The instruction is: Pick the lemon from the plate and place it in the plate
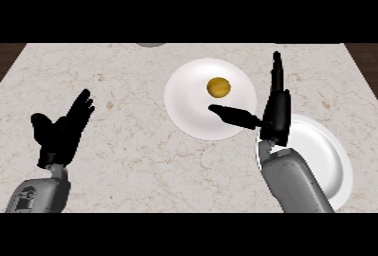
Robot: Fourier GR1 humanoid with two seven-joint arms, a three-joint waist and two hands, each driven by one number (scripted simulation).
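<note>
A yellow lemon [218,87] lies on a white plate [193,112] in the middle of the marble counter. A second white plate [325,150] sits to the lower right, partly under my right forearm. My right hand [275,112] is open, edge-on to the right of the lemon, fingers pointing up the view and the thumb stretched left over the first plate, below the lemon. It touches nothing that I can see. My left hand [63,130] rests open at the left, fingers up, far from both plates.
A grey round object [150,44] peeks in at the counter's far edge. Dark wooden floor [363,56] shows past the counter's left and right edges.
</note>
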